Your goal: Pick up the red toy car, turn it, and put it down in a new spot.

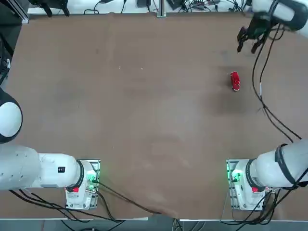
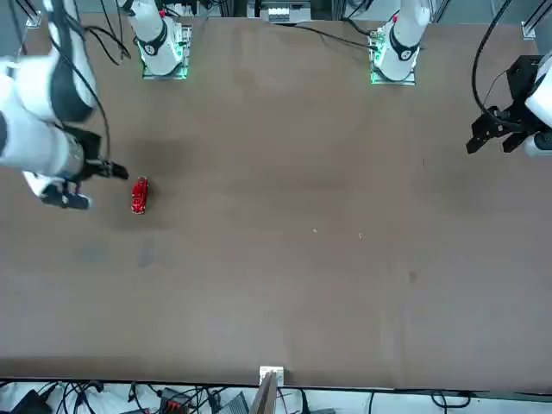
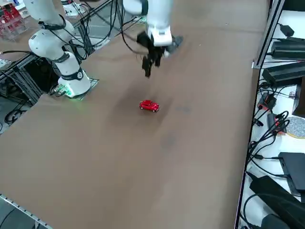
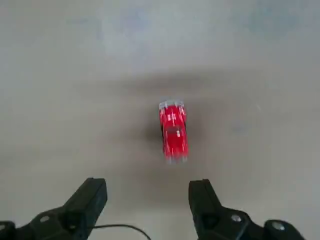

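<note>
Right gripper [image 4: 147, 197]: held above the surface, jaws spread wide and empty.
Red toy car [image 4: 173, 131]: on the surface [image 1: 144, 120] near its right edge, beyond the jaws, untouched.
Risk: the small car could be nudged or rolled away if the descent is off-centre.

You are looking at a broad brown table [image 1: 144, 110] with a matte, faintly scuffed top that fills most of every view. Beyond its edge at 12 o'clock in the overhead view, tangled black cables [image 1: 202, 6] lie along a pale strip. In the side view, at 3 o'clock, black power bricks [image 3: 286, 47] and more cables sit on a white surface [image 3: 267, 133].
</note>
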Motion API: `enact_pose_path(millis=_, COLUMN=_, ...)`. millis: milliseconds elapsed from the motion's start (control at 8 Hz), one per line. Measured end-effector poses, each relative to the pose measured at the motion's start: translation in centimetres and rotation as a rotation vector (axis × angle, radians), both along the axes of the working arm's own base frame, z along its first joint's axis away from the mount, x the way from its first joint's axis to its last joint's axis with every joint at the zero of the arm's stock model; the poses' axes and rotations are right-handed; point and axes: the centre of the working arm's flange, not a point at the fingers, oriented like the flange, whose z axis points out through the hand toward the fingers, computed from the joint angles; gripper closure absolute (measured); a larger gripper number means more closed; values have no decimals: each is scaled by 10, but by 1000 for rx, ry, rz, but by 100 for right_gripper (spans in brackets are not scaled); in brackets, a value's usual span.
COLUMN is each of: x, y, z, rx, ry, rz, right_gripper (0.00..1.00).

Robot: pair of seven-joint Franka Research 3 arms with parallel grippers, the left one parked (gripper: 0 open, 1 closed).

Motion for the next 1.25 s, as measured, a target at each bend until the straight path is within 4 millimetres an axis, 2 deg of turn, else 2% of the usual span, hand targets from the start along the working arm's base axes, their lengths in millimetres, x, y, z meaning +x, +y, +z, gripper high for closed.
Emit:
enact_pose_path(millis=250, x=-14, y=-11, z=-52, rx=9, ry=-109, rz=59, right_gripper=0)
enact_pose_path(millis=500, x=-29, y=-19, z=-88, rx=11, ry=-123, rz=79, right_gripper=0)
enact_pose_path(millis=1250, x=-51, y=-24, z=-142, rx=11, ry=-137, rz=71, right_gripper=0)
